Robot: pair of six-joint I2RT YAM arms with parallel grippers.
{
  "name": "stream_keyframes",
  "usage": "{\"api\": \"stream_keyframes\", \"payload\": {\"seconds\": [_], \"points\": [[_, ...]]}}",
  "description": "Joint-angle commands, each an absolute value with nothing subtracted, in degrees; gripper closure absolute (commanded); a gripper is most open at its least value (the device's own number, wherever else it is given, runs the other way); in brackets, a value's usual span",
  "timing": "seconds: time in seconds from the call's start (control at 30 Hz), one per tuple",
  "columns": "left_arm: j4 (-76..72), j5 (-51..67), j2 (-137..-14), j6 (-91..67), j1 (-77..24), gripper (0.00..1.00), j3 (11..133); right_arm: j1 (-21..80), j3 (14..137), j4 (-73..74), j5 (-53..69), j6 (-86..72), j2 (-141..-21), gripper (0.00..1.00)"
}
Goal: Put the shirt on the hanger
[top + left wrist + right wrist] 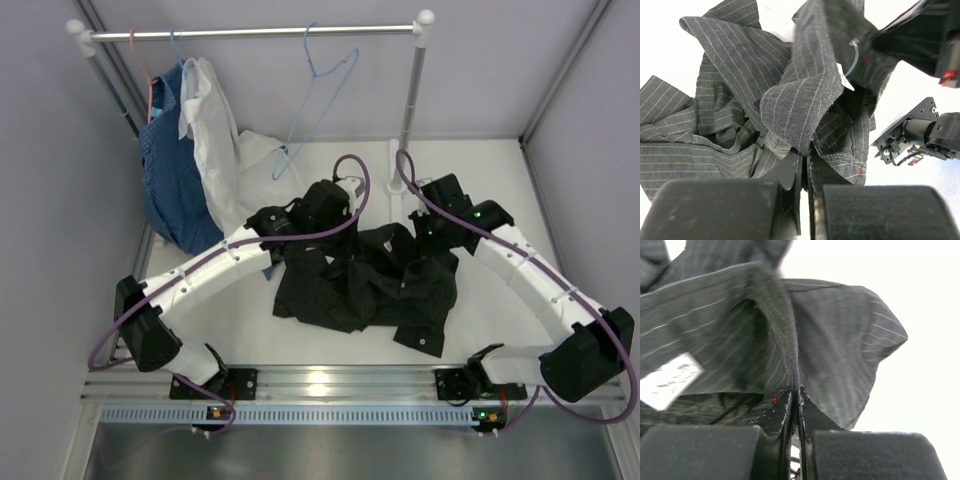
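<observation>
Table (250,340) — shirt (360,290) crumpled, long axis crosswise

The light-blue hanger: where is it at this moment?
In the top external view, the light-blue hanger hangs from the rail at the back centre, just right of the white shirt and beyond the crumpled black shirt.

The top camera looks steeply down from behind, with the arm bases (212,383) at six o'clock and the clothes rail (250,33) at twelve. The wrist cameras look out over the left gripper (804,156) and the right gripper (794,392), very near the shirt (350,290), which all three views share. The left one also catches the right arm (925,131) at three o'clock.
</observation>
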State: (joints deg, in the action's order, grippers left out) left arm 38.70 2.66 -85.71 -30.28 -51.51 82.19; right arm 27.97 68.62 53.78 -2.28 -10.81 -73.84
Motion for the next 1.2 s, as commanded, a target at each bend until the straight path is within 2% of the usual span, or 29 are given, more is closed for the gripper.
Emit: {"api": "stream_keyframes", "payload": {"seconds": [0.0,0.07,0.13,0.27,0.37,0.47,0.63,0.83,1.0,1.17], "points": [[38.5,1.2,-83.6,-31.0,-51.6,1.0,82.6,24.3,66.5,52.6,-6.9,-12.3,-69.9,0.98],[38.5,1.8,-83.8,-30.9,-51.6,1.0,82.8,22.4,65.8,52.9,-5.6,-12.0,-67.9,0.68],[38.6,4.0,-84.5,-30.3,-51.6,1.0,83.2,22.3,67.3,53.5,-4.8,-10.4,-65.7,0.58],[38.6,10.0,-85.9,-27.6,-51.6,1.0,84.4,22.3,73.0,52.0,8.6,-0.9,-60.1,0.48],[38.6,14.0,-86.0,-24.4,-51.7,1.0,84.6,22.9,76.4,50.6,24.9,8.6,-59.1,0.41],[38.8,15.1,-86.0,-23.3,-51.7,1.0,84.4,23.0,76.3,47.6,33.4,11.5,-61.0,0.34],[40.9,12.6,-85.6,-23.8,-51.7,1.0,84.4,23.0,74.0,39.9,39.5,20.4,-63.7,0.2],[42.0,10.1,-84.1,-28.9,-51.7,1.0,82.2,23.1,76.6,38.8,38.2,24.4,-71.3,0.19],[42.0,8.7,-82.4,-30.8,-51.7,1.0,79.9,22.9,77.2,38.7,22.0,19.3,-75.8,0.23],[42.1,7.5,-83.1,-30.6,-51.7,1.0,80.2,23.0,71.2,37.2,24.4,16.5,-75.9,0.25]]}}
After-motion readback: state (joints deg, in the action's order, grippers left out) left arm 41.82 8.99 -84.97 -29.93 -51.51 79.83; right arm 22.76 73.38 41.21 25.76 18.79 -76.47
